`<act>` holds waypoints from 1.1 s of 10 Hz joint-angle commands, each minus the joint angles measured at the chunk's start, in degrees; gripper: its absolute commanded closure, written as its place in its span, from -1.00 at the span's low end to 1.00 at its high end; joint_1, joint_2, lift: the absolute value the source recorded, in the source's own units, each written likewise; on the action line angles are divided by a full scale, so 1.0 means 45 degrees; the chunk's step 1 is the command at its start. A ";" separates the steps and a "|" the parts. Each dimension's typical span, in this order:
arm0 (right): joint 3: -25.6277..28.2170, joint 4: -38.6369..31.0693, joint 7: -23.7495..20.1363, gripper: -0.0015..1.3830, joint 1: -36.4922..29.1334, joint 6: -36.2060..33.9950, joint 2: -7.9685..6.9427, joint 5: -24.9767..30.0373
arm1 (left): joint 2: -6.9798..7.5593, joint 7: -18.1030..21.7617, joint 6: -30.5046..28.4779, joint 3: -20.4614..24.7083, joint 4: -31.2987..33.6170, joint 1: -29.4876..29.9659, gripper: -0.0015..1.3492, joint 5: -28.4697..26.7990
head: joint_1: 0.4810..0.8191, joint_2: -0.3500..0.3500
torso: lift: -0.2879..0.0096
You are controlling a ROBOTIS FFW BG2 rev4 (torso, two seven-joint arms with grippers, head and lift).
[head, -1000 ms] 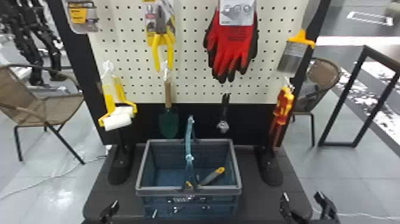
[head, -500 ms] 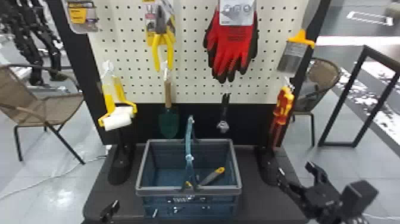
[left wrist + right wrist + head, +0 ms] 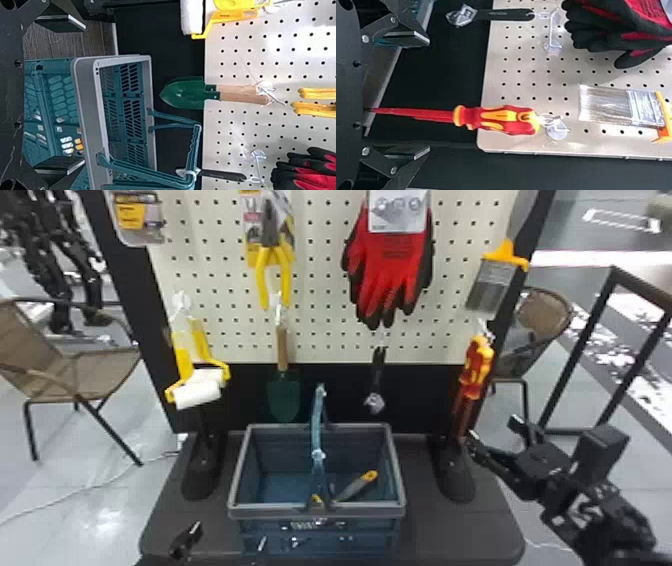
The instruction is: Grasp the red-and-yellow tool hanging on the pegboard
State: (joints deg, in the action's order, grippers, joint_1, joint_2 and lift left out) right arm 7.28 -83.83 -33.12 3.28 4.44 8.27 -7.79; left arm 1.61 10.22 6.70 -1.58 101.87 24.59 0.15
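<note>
The red-and-yellow tool is a screwdriver (image 3: 472, 377) hanging handle-up from a clear hook at the pegboard's (image 3: 325, 325) lower right corner, its red shaft pointing down. In the right wrist view the screwdriver (image 3: 494, 118) lies straight ahead between the spread fingers. My right gripper (image 3: 500, 435) is open, just right of and below the shaft's tip, not touching it. My left gripper (image 3: 59, 95) is open too, parked low at the table's front left before the basket.
A blue-grey basket (image 3: 235, 470) with a raised handle stands mid-table, a yellow-tipped tool (image 3: 356, 486) inside. A green trowel (image 3: 283, 390), wrench (image 3: 376, 385), red gloves (image 3: 387, 265), paintbrush (image 3: 495, 280) and paint roller (image 3: 197, 390) hang nearby. The board's black foot (image 3: 452, 475) stands under the screwdriver.
My right arm has risen from the bottom edge and moved forward toward the screwdriver, fingers still spread. The left gripper has stayed where it was.
</note>
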 commanded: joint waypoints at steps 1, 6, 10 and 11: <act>0.0180 0.0485 -0.0473 -0.53 0.0737 -0.0342 0.0076 -0.0006 | -0.0007 0.0014 0.0015 0.0000 0.0000 -0.0035 -0.81 0.0006 | -0.60 0.00 | 0.26; 0.0200 0.2086 -0.2875 -0.53 0.2866 -0.1709 0.0544 -0.0553 | -0.0026 0.0033 0.0074 -0.0078 -0.0137 -0.0250 -0.81 0.0025 | -0.60 0.00 | 0.26; 0.0180 0.2985 -0.4086 -0.53 0.4116 -0.2236 0.0505 -0.0631 | -0.0065 0.0151 0.0132 -0.0078 -0.0274 -0.0523 -0.81 0.0006 | -0.60 0.00 | 0.26; 0.0161 0.3102 -0.4204 -0.53 0.4272 -0.2315 0.0525 -0.0573 | -0.0065 0.0190 0.0132 -0.0078 -0.0313 -0.0562 -0.81 0.0006 | -0.60 0.00 | 0.26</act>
State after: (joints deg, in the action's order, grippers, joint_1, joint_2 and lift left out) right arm 8.02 -70.20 -52.00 22.08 -5.79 10.58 -10.49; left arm 1.37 11.08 7.29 -1.93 100.52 22.19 0.23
